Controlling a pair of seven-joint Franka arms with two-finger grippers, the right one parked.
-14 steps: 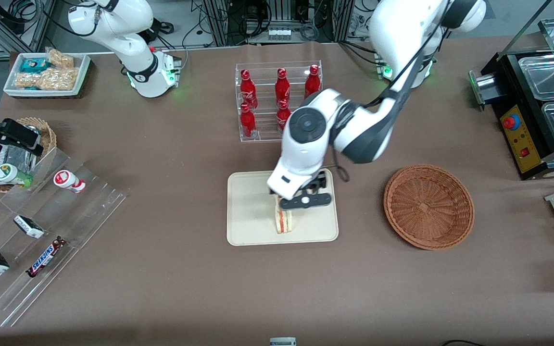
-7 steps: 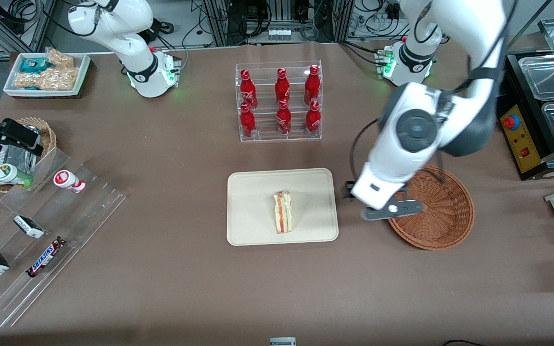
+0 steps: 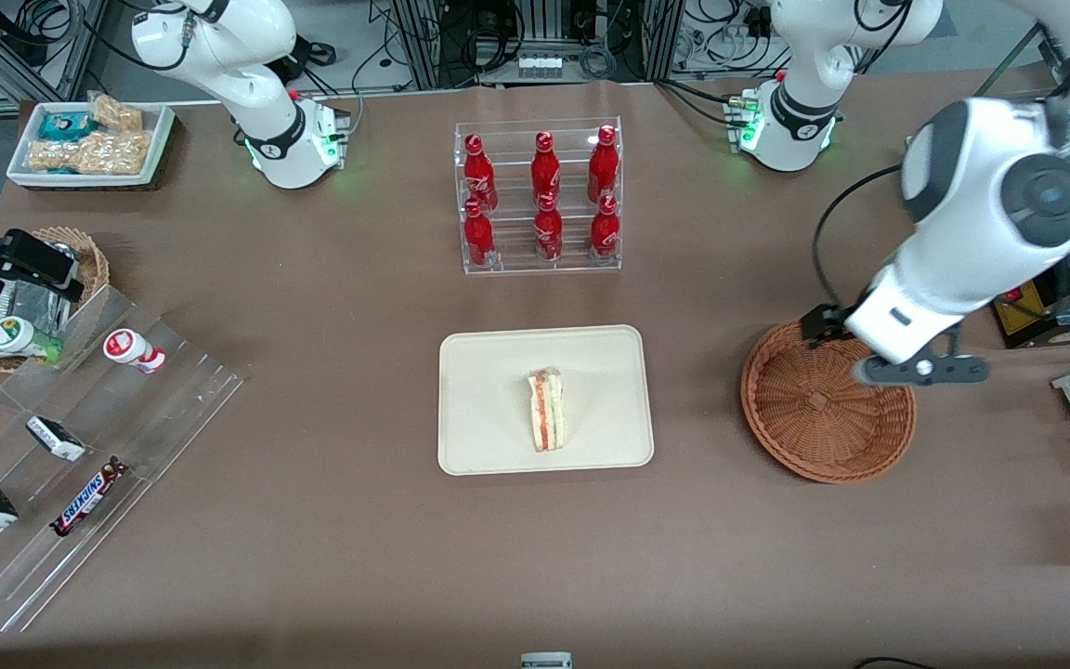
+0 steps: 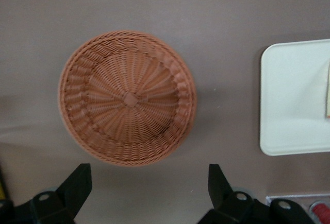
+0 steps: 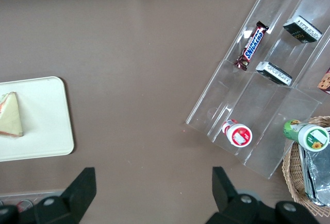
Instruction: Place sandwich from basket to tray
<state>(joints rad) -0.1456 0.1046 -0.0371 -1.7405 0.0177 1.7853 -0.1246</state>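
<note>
1 sandwich [image 3: 546,411] on tray [image 3: 489,437], long axis toward camera, claw [image 4: 149,195] spread above basket [image 3: 814,409]

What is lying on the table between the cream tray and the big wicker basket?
Nothing: in the front view only bare brown tablecloth separates the tray, holding the sandwich, from the basket. The open gripper hangs above the basket's rim.

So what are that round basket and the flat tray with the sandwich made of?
The basket looks like woven wicker, reddish-brown, with visible strands radiating from its centre. The tray seems to be smooth matte plastic, cream, with moulded rounded corners. The end effector hangs open above the basket.
</note>
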